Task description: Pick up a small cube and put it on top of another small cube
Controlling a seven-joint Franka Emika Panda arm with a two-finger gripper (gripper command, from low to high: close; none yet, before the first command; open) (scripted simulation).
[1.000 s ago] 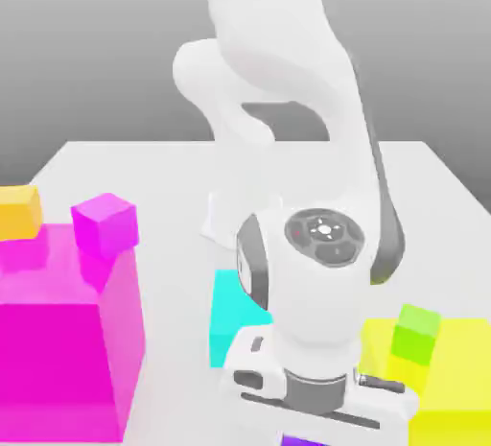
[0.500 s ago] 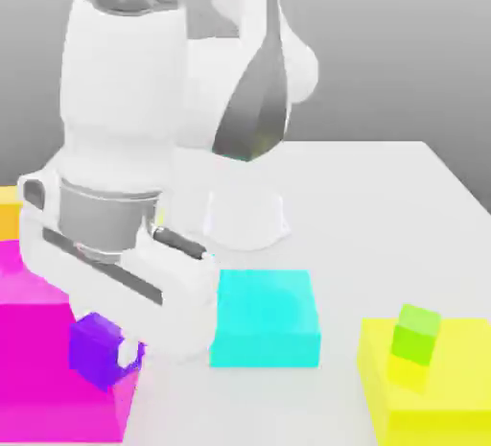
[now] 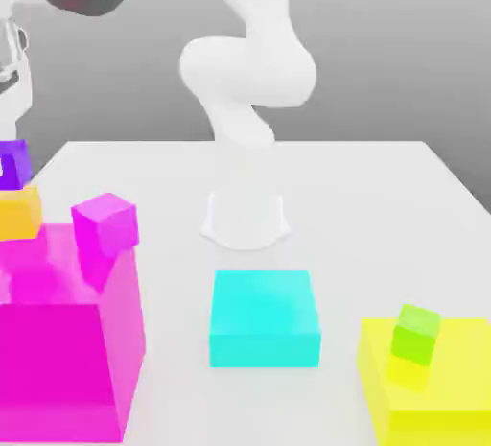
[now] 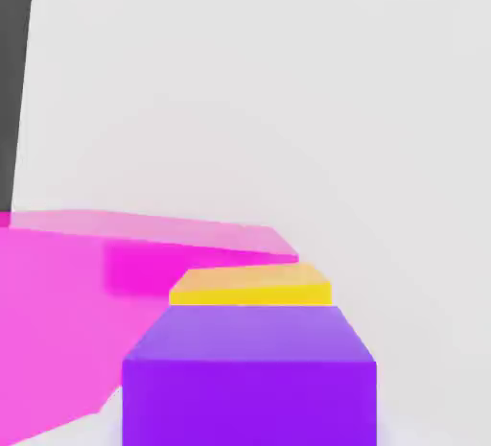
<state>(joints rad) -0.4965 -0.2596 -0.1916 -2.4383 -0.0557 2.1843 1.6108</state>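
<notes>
1. I see the violet cube (image 3: 18,166) (image 4: 249,401) at the hand (image 3: 6,158); I can't tell if it's gripped.
2. Below hand and cube: the orange-yellow cube (image 3: 17,216) (image 4: 251,286), apparently touching the violet one.

Bright, flat colours are showing around the big magenta block (image 3: 58,367).
The small cube (image 3: 13,165) above the big magenta block is wearing deep violet-blue, turning a hotter purple on one face in the hand view; the small cube under it (image 3: 19,214) is glowing orange-yellow, the one beside it on the big magenta block (image 3: 105,225) pinkish magenta. Towards the exterior view's right of the big magenta block, a flat block (image 3: 264,317) is showing cyan, and farther that way a wide block (image 3: 441,387) is shining yellow beneath a lime-green cube (image 3: 416,334). The tabletop (image 3: 355,214) around the big magenta block is staying plain pale grey.
</notes>
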